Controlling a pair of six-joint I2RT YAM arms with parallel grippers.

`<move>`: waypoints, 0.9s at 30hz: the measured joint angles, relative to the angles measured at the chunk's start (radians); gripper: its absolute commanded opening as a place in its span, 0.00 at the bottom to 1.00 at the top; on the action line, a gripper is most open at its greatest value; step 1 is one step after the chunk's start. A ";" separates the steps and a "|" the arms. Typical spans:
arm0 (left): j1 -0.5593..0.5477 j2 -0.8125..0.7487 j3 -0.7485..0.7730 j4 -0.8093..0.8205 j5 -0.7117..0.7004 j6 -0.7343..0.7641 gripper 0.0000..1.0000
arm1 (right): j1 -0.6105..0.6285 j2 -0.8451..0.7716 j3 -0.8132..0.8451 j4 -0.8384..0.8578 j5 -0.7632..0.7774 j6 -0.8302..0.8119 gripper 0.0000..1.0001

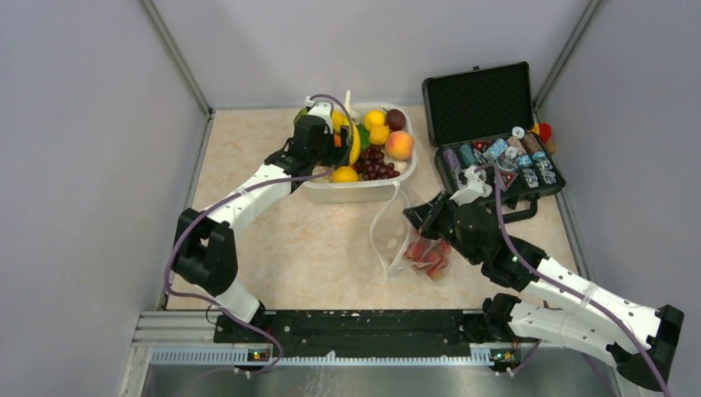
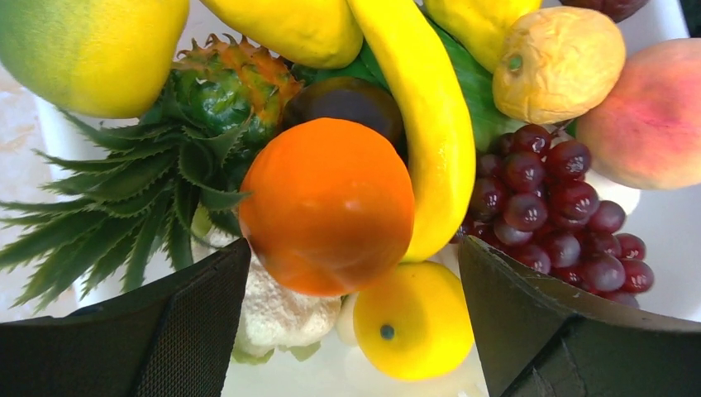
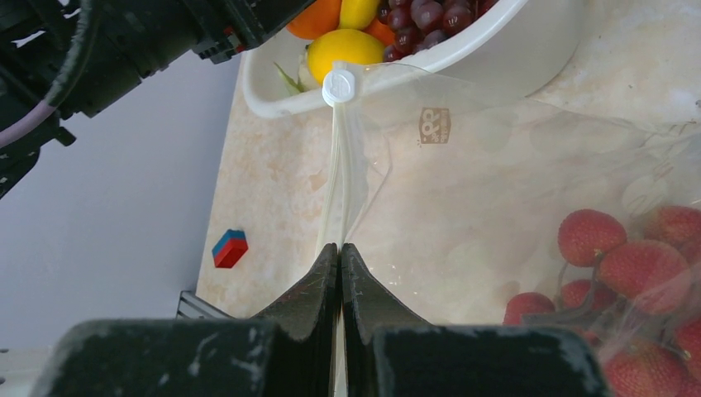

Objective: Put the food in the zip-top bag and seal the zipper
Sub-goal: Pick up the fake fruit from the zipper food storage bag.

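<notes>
L gripper (image 2: 351, 277) hangs over the white tub (image 1: 364, 192), fingers wide apart, orange (image 2: 326, 207) between them, nothing held. R gripper (image 3: 340, 252) is pinched together on the zipper (image 3: 337, 182) of the zip-top bag (image 3: 496, 165). Bag lies on the desk (image 1: 314, 256) just in front of the tub, lychees (image 3: 641, 265) inside, bunched at the end nearest the arm bases.

Risks, my judgement:
- Orange is round + glossy, so it may squirt out as the fingers close, or shove the banana (image 2: 430, 141) just beside it.
- Bag is held by one strip only and the mouth looks slack, so fruit could land on film, not in the opening.
- A tug from R arm might slip the thin strip free or roll lychees out.

Counts:
- Grippers 2, bag 1, tub 1.
- Lychees in bag approx 7, some overlapping.
- In tub, L wrist view: orange 1, banana 1, grape bunch (image 2: 554, 215) 1, peach (image 2: 649, 116) 1, lemon (image 2: 413, 322) 1, pineapple (image 2: 223, 91) 1.
- Off-task: chip case (image 1: 479, 103) 1, red-blue block (image 3: 230, 248) 1.
</notes>
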 measured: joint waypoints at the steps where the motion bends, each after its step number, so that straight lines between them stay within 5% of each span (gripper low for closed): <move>1: 0.000 0.013 0.003 0.003 -0.002 -0.001 0.94 | 0.000 0.001 0.000 0.000 0.000 0.000 0.00; 15: 0.000 0.068 0.003 0.075 -0.053 -0.027 0.93 | 0.000 0.015 0.000 0.007 -0.008 0.006 0.00; 22: 0.000 0.068 0.003 0.105 -0.065 -0.033 0.66 | 0.000 -0.001 -0.012 0.007 -0.009 0.008 0.00; 27: 0.000 0.068 -0.023 0.135 -0.063 -0.034 0.57 | 0.000 -0.015 -0.018 0.007 -0.009 0.017 0.00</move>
